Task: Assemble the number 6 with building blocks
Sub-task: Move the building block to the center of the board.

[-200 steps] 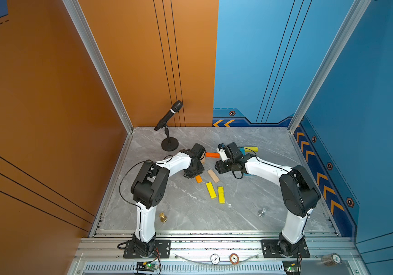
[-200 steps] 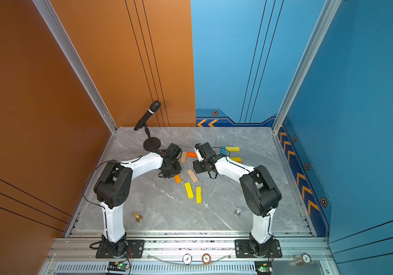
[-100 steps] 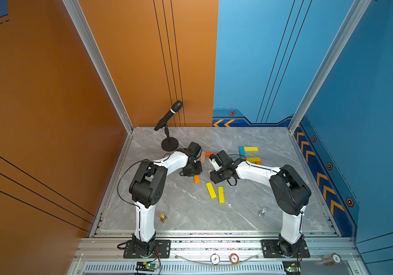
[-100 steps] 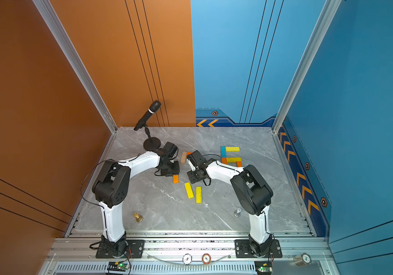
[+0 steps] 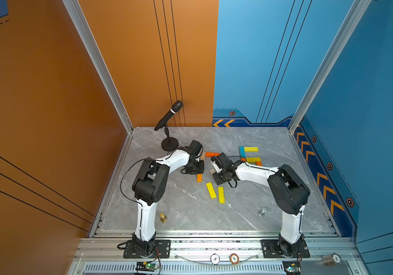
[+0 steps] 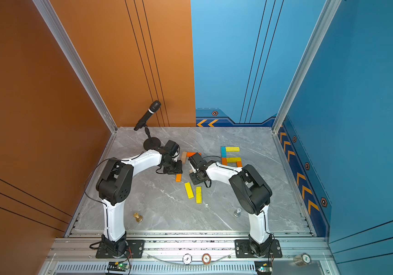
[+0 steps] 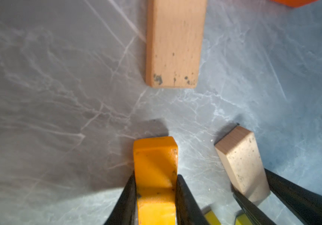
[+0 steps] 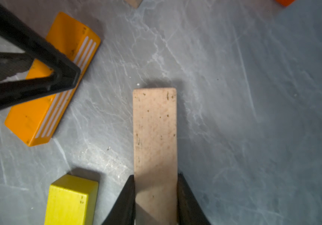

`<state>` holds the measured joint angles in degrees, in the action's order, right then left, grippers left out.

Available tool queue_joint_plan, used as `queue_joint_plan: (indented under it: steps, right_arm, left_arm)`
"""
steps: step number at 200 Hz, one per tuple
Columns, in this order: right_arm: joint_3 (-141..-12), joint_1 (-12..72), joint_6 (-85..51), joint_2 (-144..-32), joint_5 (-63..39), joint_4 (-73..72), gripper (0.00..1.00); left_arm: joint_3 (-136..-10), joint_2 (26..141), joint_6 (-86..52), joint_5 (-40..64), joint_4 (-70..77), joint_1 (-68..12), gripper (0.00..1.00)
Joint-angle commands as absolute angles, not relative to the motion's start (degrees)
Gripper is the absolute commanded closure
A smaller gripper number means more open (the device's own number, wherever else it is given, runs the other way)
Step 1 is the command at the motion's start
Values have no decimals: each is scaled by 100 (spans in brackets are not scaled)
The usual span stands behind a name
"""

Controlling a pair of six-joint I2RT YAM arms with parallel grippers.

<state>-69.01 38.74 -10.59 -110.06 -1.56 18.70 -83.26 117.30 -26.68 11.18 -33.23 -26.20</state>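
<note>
In the middle of the table, the left claw pinches an orange block lying flat, the right claw just beside it pinches a pale block, with a yellow block near both.

Clamped tight: left pincer; right pincer (both angled down, close together)

A small gap is showing between the orange block in the left fingers and the pale wood block in the right fingers. Two yellow blocks are lying close by. The microphone stand is blocking the far left corner. The front of the table is lying open.
</note>
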Motion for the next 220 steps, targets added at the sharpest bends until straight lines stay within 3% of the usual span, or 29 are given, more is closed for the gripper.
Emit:
queue_joint_plan:
  steps: [1,90,121,184,220]
  right_arm:
    - [-6548,3771,-1178,-10730,-31,1894,70]
    - [-6144,3647,-1231,-10334,-151,1583,70]
    - [-6161,3621,-1229,-10300,-172,1541,69]
    - [-6144,3525,-1227,-10255,-265,1493,68]
    - [-6144,3505,-1261,-10235,-288,1449,67]
  left_arm:
    - [-8563,11922,-2302,1268,-3559,-2621,70]
    - [-9159,12271,-1926,780,-4007,-2655,68]
    - [-9254,12209,-1941,763,-4042,-2711,61]
    - [-8981,11095,-2118,715,-4028,-2760,37]
    - [-8268,10331,-2166,551,-4024,-2802,38]
